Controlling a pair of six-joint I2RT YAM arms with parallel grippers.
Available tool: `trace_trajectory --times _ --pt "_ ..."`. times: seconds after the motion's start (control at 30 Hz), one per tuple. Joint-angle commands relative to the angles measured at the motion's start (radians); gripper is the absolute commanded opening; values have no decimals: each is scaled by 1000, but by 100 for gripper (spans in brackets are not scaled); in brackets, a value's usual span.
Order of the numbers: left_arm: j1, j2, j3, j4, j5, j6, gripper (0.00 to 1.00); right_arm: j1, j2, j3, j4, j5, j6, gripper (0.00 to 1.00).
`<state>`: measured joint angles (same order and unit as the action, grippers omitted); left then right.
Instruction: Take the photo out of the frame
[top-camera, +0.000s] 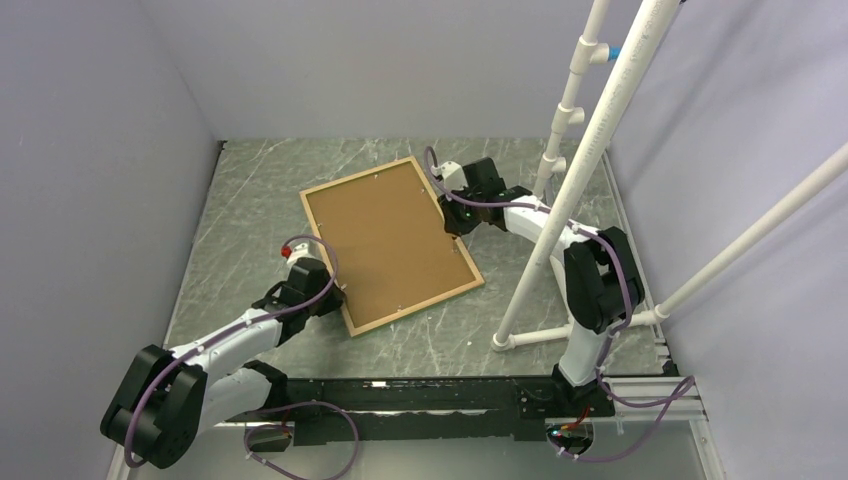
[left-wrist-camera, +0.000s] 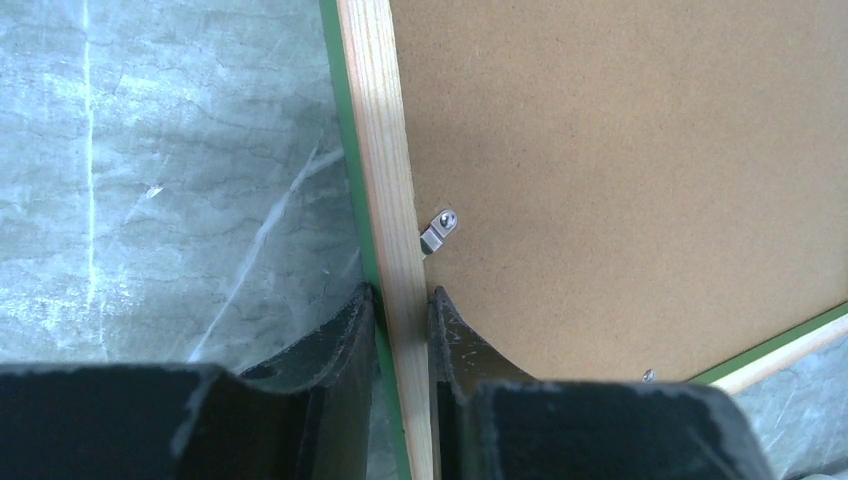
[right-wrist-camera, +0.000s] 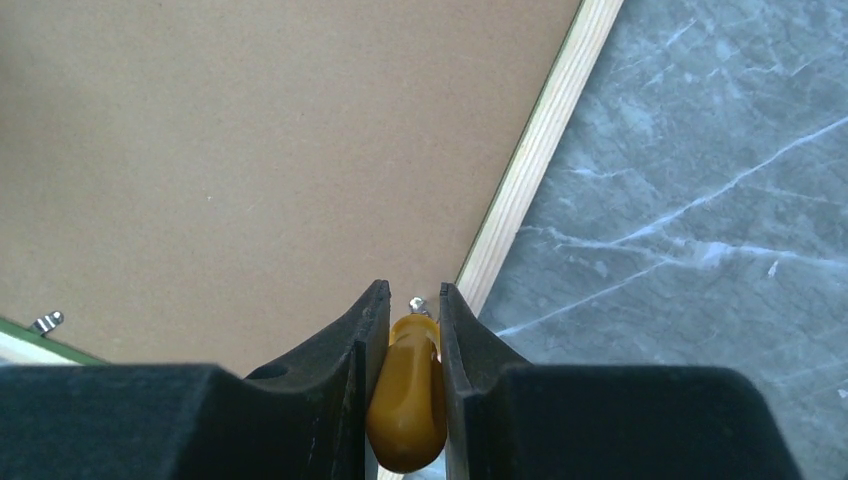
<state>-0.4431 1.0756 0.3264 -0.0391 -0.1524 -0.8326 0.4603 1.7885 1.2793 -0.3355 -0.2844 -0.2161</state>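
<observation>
Frame (top-camera: 418, 309) lies back-up, flat on the marble-pattern table (top-camera: 250, 200), with the brown backing board (top-camera: 390, 245) in it. Its long axis runs far-left to near-right. Left gripper (left-wrist-camera: 400, 295) is clamped on the frame's left wood rim, just near of a metal turn clip (left-wrist-camera: 438, 230). Right gripper (right-wrist-camera: 413, 295) is clamped on a yellow-handled tool (right-wrist-camera: 405, 400), whose tip is at the frame's right rim. There is open table left and far. A white pipe stand (top-camera: 580, 170) stands close on the right.
</observation>
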Motion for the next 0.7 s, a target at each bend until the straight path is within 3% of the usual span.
trace_trajectory --times 0.0,0.2,0.67 --pt "2 23 17 -134 -85 52 0 -5 37 65 -63 94 2 0" --pt "2 43 41 -184 -120 16 0 8 55 77 -141 172 30 0" --pt "2 27 44 -189 -119 -29 0 56 98 109 -361 128 135 0"
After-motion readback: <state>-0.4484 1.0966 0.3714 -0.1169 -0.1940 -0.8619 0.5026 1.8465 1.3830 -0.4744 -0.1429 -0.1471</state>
